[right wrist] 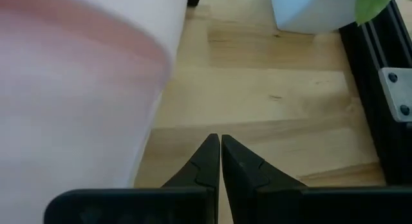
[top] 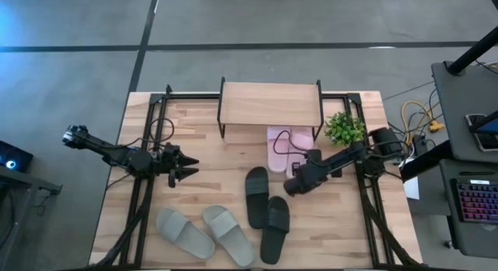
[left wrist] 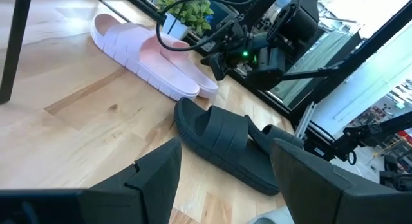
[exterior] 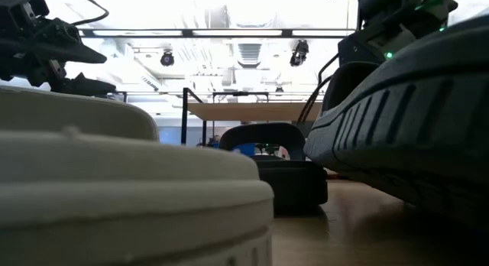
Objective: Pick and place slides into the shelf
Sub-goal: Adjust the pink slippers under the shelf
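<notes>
The shelf (top: 268, 106) stands at the table's far middle, its plank top bare. Two pale pink slides (top: 282, 149) lie side by side on the table right in front of it. Two black slides (top: 257, 195) (top: 274, 228) lie nearer the middle, and two grey-green slides (top: 183, 234) (top: 228, 235) lie at the near edge. My right gripper (right wrist: 221, 147) is shut and low over the wood, just right of the pink slides (right wrist: 71, 89). My left gripper (top: 187, 168) hovers open at the table's left, pointing toward the black slide (left wrist: 225, 143).
A small potted plant (top: 344, 129) stands right of the shelf, close to my right arm; its white pot (right wrist: 315, 11) shows ahead of the right fingers. Black frame rails (top: 148, 146) (top: 362, 185) run along both sides of the table. Bare wood lies between the left gripper and the black slides.
</notes>
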You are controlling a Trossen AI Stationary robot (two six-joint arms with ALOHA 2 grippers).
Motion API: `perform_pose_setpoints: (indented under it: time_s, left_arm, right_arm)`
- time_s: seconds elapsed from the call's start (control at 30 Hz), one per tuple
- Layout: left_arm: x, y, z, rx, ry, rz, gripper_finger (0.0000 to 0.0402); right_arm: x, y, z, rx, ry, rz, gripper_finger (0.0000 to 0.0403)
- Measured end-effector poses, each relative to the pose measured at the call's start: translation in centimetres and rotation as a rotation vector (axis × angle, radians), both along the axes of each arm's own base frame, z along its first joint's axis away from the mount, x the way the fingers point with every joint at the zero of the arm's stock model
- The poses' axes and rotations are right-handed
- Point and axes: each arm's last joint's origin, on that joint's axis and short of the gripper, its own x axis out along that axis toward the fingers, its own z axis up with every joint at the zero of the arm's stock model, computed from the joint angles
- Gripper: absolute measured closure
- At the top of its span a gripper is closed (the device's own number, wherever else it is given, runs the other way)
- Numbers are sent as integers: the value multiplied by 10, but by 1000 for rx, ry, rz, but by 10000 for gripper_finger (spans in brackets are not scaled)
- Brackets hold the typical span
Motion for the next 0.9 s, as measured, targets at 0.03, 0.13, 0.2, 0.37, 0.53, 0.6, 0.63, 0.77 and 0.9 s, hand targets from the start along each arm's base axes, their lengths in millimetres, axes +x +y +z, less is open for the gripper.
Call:
perform_pose_setpoints:
  time_s: [0.03, 0.13, 0.2, 0.37, 0.53, 0.6, 0.63, 0.77, 0.9]
  left_arm:
    - [0, 0, 0, 1, 1, 5, 178]
    - [0, 0, 0, 3, -1, 13, 178]
    - [0, 0, 0, 3, -4, 19, 178]
    - [0, 1, 1, 3, -14, 35, 178]
    - [0, 1, 5, -11, -47, 38, 178]
    - [1, 1, 8, -25, -79, 38, 178]
    - [1, 1, 9, -32, -96, 38, 178]
    - [1, 1, 13, -47, -134, 38, 178]
    - [1, 1, 15, -55, -153, 38, 178]
  right_arm:
    - [0, -4, 0, 2, -7, -13, 394]
    - [-1, -16, 3, 14, -2, -38, 394]
    - [-1, -25, 4, 26, 17, -41, 394]
    - [1, -49, 6, 65, 61, -50, 394]
    - [8, -66, 11, 107, 71, -46, 394]
    - [10, -70, 13, 117, 74, -36, 394]
    - [10, -72, 13, 120, 78, -30, 394]
    - [10, -76, 13, 119, 88, -33, 394]
    - [10, -77, 13, 109, 83, -22, 394]
